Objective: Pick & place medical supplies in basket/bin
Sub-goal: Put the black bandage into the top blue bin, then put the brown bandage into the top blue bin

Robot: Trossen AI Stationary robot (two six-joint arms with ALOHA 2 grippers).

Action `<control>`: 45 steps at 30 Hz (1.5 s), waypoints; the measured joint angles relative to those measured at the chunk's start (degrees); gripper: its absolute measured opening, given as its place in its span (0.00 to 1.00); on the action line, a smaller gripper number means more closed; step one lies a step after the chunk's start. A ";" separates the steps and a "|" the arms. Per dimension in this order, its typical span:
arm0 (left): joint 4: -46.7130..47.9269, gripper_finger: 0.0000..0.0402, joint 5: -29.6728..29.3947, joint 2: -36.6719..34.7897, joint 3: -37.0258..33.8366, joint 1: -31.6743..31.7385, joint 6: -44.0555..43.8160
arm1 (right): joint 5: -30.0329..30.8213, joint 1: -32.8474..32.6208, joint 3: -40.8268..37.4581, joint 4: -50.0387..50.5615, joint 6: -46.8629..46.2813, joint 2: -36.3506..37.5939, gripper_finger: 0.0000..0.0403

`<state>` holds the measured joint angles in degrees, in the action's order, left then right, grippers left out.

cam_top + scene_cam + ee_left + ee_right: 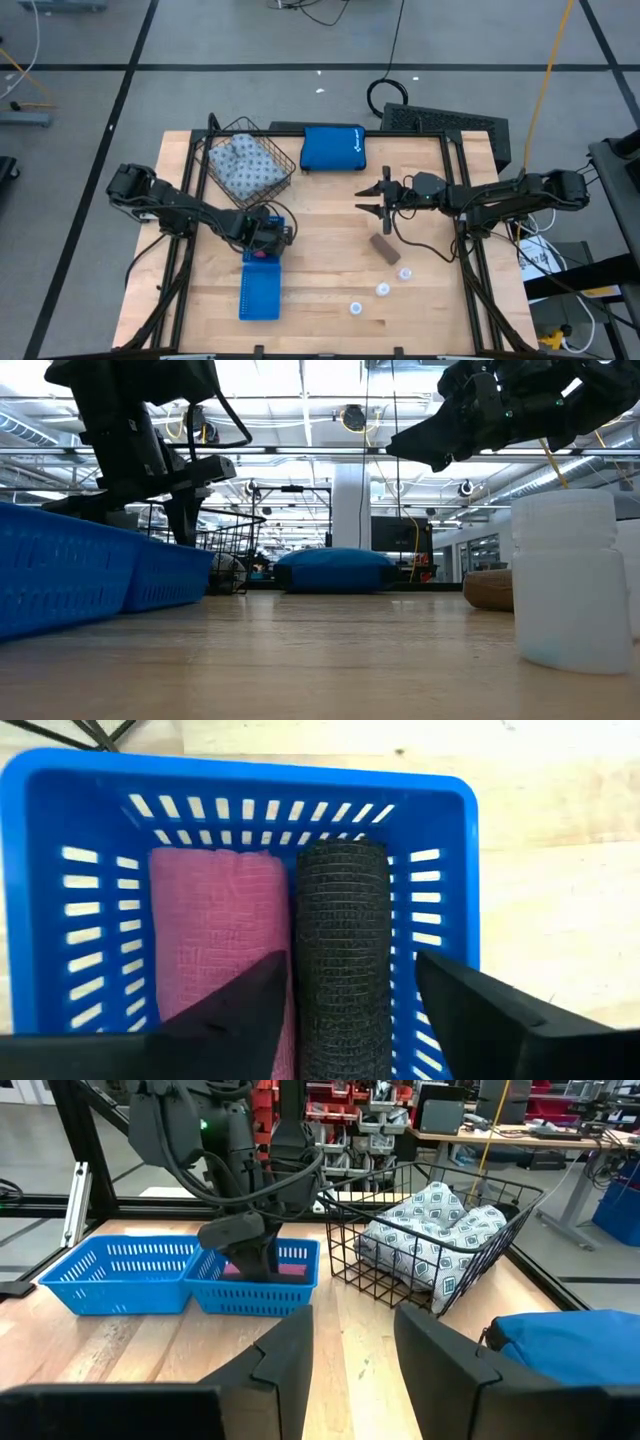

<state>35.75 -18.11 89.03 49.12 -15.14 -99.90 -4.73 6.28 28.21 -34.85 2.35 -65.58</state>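
Lying side by side in the blue tray (455, 870): pink roll (215, 930), black roll (342, 940).

I see the patterned fabric pack (245, 166) slumped in the wire basket (288, 160). A pink roll (215, 935) and a dark roll (343, 945) lie side by side in one compartment of my blue tray (259, 290). The brown roll (385, 248) and three white bottles (381, 290) sit on the table.
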 joint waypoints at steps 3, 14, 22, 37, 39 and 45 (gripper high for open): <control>0.10 0.63 2.18 -0.48 0.00 0.70 1.74 | 0.00 0.00 0.00 0.00 0.03 0.00 0.32; -5.30 0.67 -0.25 -13.15 0.04 5.41 21.06 | 0.15 -0.01 -0.02 0.55 0.05 0.00 0.32; -8.48 0.68 -1.71 -22.70 0.07 6.11 38.80 | 0.19 -0.01 -0.02 0.79 1.45 0.00 0.32; -30.17 0.68 24.77 -25.91 0.03 5.16 96.93 | -14.54 -0.48 -0.02 -6.30 -4.12 0.00 0.32; -29.13 0.68 28.56 -28.20 0.03 7.47 99.61 | -18.87 -0.48 -0.02 -8.93 -5.56 0.00 0.32; -35.33 0.68 36.52 -36.35 -9.59 15.46 102.82 | -22.38 -1.81 -0.02 -10.92 -8.75 0.02 0.32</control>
<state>0.42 18.41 52.68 39.54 0.32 2.92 -27.11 4.47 28.18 -45.77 -6.40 -65.56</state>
